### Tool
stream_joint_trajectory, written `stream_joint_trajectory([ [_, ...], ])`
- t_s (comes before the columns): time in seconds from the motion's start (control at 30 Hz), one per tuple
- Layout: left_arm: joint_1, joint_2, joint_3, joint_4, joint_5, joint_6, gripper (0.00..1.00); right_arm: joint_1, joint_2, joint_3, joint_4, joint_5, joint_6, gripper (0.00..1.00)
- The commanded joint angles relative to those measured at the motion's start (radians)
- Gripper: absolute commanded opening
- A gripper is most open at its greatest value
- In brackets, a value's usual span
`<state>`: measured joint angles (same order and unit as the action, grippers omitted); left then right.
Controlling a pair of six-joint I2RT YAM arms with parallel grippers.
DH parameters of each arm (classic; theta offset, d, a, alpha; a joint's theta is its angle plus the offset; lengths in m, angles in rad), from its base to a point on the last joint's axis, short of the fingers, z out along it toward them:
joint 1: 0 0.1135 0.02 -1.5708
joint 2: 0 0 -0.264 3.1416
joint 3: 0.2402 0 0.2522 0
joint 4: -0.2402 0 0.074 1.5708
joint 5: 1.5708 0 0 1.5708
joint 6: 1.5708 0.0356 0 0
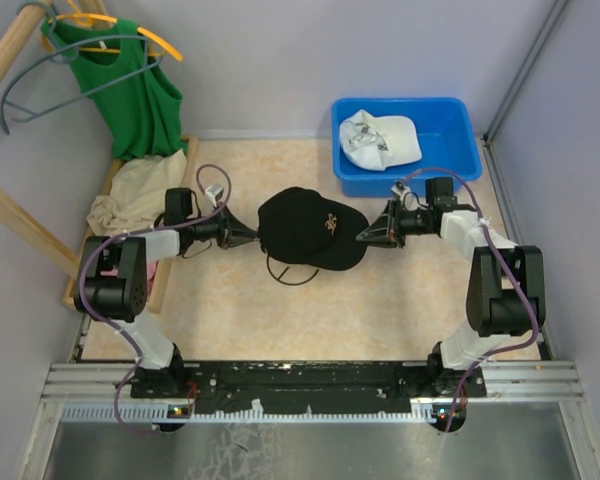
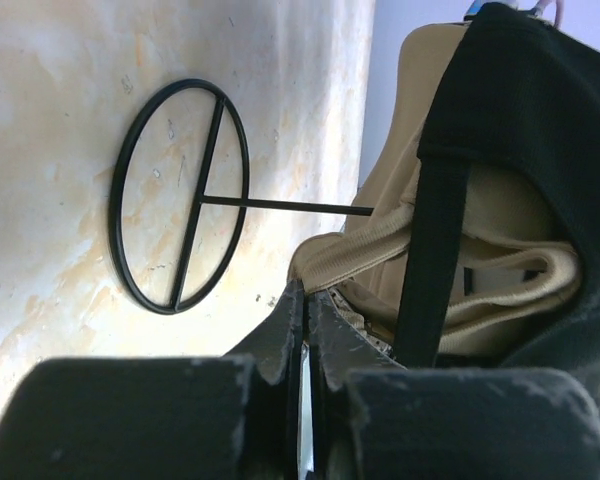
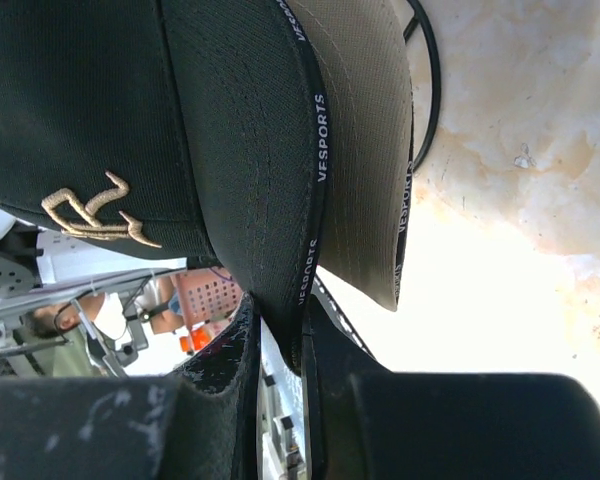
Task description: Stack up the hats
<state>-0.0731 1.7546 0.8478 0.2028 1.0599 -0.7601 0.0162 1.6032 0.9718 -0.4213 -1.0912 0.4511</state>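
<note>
A black hat [image 1: 310, 228] with a gold logo sits mid-table, with a tan lining and brim [image 3: 365, 150] underside. A white hat [image 1: 380, 138] lies in the blue bin [image 1: 450, 120]. My left gripper [image 1: 250, 237] is shut, and its tips [image 2: 307, 297] rest at the black hat's back edge; I cannot see whether fabric is pinched. My right gripper [image 1: 365, 237] stands slightly open around the black hat's brim [image 3: 280, 200]. The brim is pinched between both fingers.
A dark wire frame [image 2: 180, 195] rests on the table under the hat. Beige cloth [image 1: 135, 195] lies in a wooden tray at the left, below a green shirt [image 1: 130, 90] on a hanger. Walls close in the table on three sides.
</note>
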Motion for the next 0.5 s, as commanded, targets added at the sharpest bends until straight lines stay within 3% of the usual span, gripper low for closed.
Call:
stream_joint_trajectory([
  [0.0,0.053,-0.064,-0.058,0.099,-0.021,-0.091,0.08,-0.018,0.020,0.019,-0.092,0.409,-0.083,0.04],
  [0.07,0.066,-0.094,-0.057,0.098,-0.009,-0.102,0.17,-0.018,0.020,0.029,-0.093,0.406,-0.082,0.04],
  [0.27,0.101,-0.192,-0.093,0.186,0.026,-0.202,0.32,-0.018,0.038,0.044,-0.095,0.383,-0.076,0.03],
  [0.47,0.103,-0.219,-0.082,0.173,0.046,-0.202,0.45,-0.019,0.041,0.065,-0.124,0.387,-0.088,0.02],
])
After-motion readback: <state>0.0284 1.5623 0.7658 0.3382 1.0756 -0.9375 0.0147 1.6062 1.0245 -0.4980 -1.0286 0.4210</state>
